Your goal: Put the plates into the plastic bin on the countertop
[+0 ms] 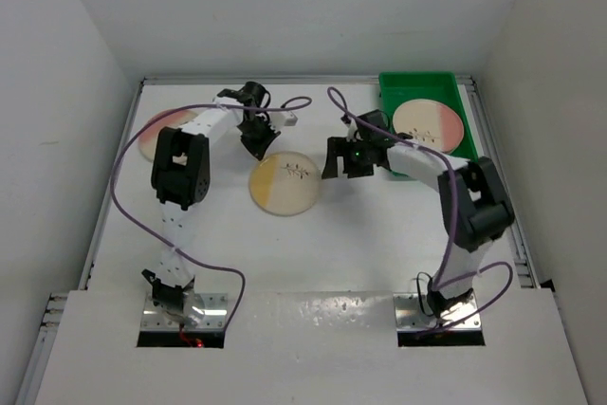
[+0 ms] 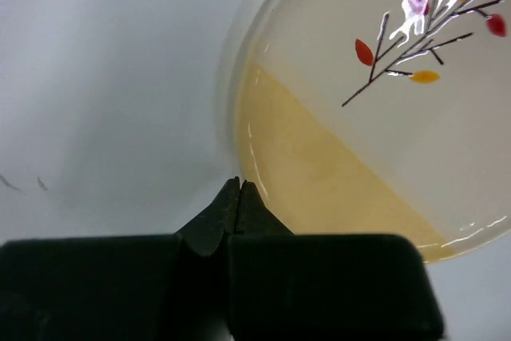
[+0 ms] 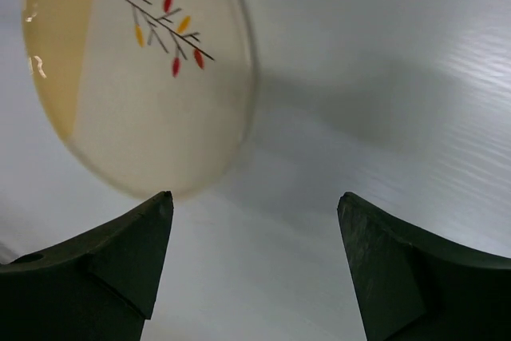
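A cream plate with a yellow section (image 1: 283, 183) lies flat mid-countertop; it also shows in the left wrist view (image 2: 375, 109) and the right wrist view (image 3: 136, 69). A plate with a pink section (image 1: 429, 124) lies in the green plastic bin (image 1: 398, 85) at the back right. Another pink-sectioned plate (image 1: 152, 136) lies at the back left, partly hidden by the left arm. My left gripper (image 1: 258, 144) (image 2: 239, 183) is shut and empty at the yellow plate's far-left rim. My right gripper (image 1: 340, 160) (image 3: 251, 201) is open and empty just right of that plate.
The glossy white countertop (image 1: 360, 234) is enclosed by white walls on three sides. Purple cables loop from both arms over the surface. The arm bases sit at the near edge.
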